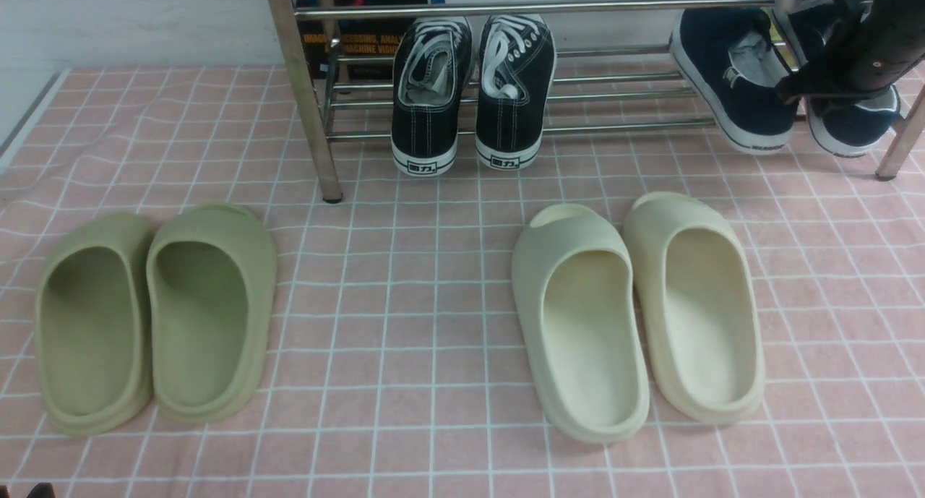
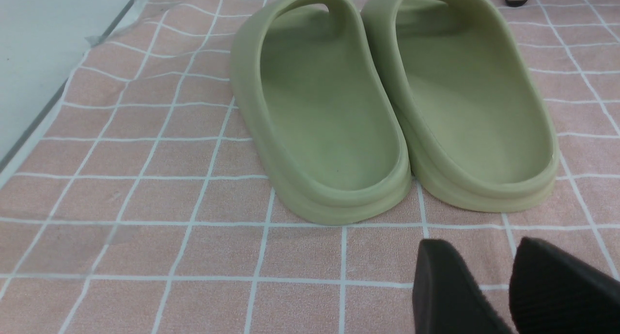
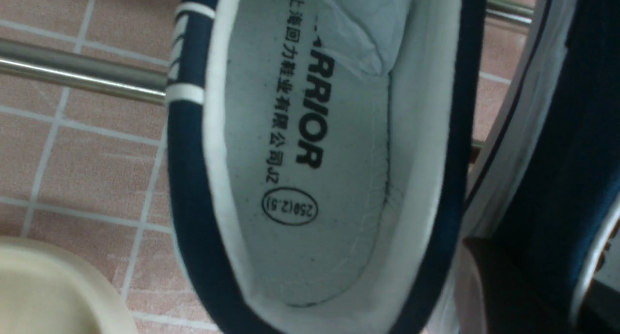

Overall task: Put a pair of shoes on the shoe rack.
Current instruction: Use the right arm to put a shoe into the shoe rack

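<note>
Both navy shoes sat at the far right of the rack [image 1: 302, 86], on its low bars. The left shoe [image 1: 733, 86] was tilted, with its heel reaching past the near bar. The right shoe [image 1: 856, 126] lay just beside it, partly hidden by the right arm. The right fingers [image 1: 802, 87] were drawn close together at the right shoe's opening; whether they pinched its collar could not be told. The left fingers [image 2: 450, 285] stood a little apart, holding nothing, near the green slides [image 2: 329, 120] at the near left.

Such a shoe looked light. Its canvas upper was probably soft and would fold under a pinch, while the rubber sole seemed stiffer and grippy. The best hold was likely the heel collar or a side wall, with one finger inside on the lining and one outside. On smooth round bars a tilted shoe might slide off if nudged, so letting go probably called for care.
</note>
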Controlling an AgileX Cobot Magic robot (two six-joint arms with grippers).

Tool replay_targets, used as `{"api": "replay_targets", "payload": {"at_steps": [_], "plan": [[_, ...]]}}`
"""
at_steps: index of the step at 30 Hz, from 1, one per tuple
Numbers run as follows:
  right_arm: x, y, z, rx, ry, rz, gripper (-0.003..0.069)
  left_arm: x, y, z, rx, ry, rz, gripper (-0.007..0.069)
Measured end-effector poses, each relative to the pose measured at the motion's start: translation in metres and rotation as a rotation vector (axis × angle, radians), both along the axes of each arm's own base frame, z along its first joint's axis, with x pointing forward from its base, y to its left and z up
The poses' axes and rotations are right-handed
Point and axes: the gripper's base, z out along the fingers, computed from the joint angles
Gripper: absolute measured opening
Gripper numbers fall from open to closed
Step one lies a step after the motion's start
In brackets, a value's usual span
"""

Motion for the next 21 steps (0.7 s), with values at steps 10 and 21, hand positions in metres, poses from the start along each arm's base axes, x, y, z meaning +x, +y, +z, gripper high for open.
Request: {"api": "replay_targets", "payload": {"at_steps": [10, 21], "plan": [[0.005, 0.001, -0.001, -0.002, -0.043, 0.006, 0.0169, 0.0, 0.0, 0.0, 0.0, 0.0, 0.0, 0.0239], [-0.02, 0.001, 0.064, 0.025, -0.091, -0.036, 0.0404, 0.0, 0.0, 0.0, 0.0, 0.0, 0.0, 0.0239]]}}
